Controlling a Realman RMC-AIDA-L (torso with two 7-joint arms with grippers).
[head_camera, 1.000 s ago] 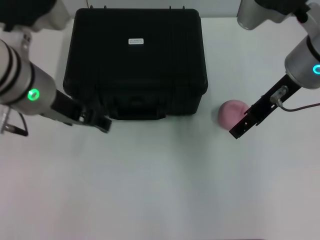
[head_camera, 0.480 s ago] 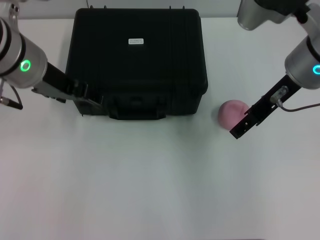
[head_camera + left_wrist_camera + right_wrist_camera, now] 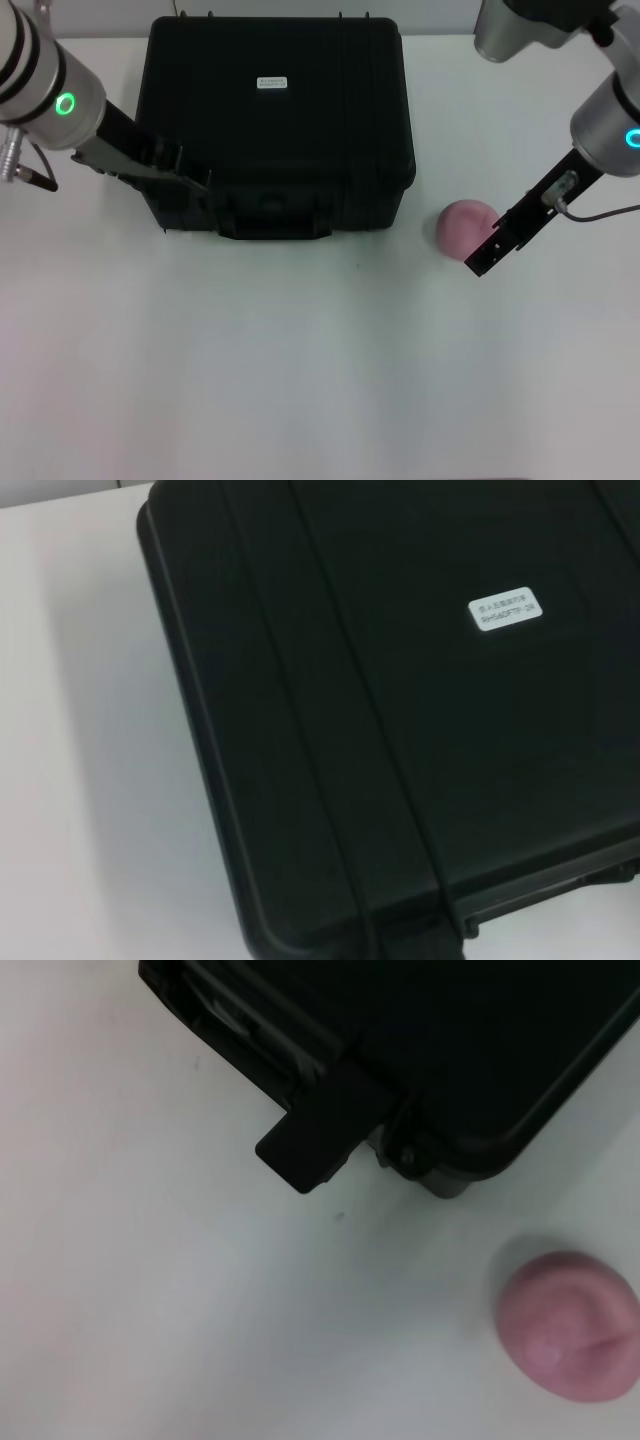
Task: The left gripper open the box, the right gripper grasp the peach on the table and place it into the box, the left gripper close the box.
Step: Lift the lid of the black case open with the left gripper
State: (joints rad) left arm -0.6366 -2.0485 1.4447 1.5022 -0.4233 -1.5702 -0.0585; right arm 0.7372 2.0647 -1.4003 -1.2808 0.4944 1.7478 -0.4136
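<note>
Reaching arm: left gripper (image 3: pixel 195 183) slants down from the upper left, its tip at the front left corner of the box (image 3: pixel 275 120), beside the front handle (image 3: pixel 272 212)
Left gripper state: cannot tell; the black tip merges with the black case
Left arm marks: green ring lit near the wrist, arm angled toward the box front
Right gripper (image 3: pixel 482 258): slants down from the upper right, tip just beside the peach (image 3: pixel 463 227) on its right side, well above the surface (image 3: pixel 320 370)
Right gripper state: cannot tell whether spread or pressed together
Box: one, lid down, small white label (image 3: pixel 272 83) on top; it stands at the far middle of the surface
Box in left wrist view: lid and label (image 3: pixel 505 611) fill most of the picture
Peach: one, pink, resting on the surface to the right of the box (image 3: pixel 420 1050), apart from it; also seen in the right wrist view (image 3: pixel 568 1326)
Grippers: two
Labels: one
</note>
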